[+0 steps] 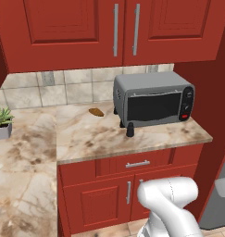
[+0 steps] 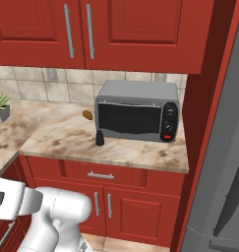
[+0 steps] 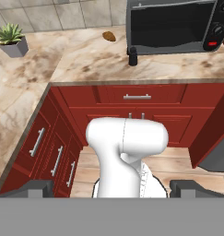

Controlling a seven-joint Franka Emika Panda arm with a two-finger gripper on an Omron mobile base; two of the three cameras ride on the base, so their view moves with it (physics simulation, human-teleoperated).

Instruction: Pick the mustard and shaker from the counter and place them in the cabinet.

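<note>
Black shaker [image 1: 130, 130] stands on the worktop [image 1: 86, 139] beside the toaster oven [image 1: 153, 98]. Gripper [image 3: 111, 189] hangs wide open, empty. Next: reach for it.

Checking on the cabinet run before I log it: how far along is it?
Nothing looks done. The shaker stands on the counter in front of the toaster oven, untouched. The gripper is open and empty, well back from the counter edge. I can't spot the mustard on this stretch, so its status is unclear. Left: fetch the shaker, find the mustard, shelve both.
</note>
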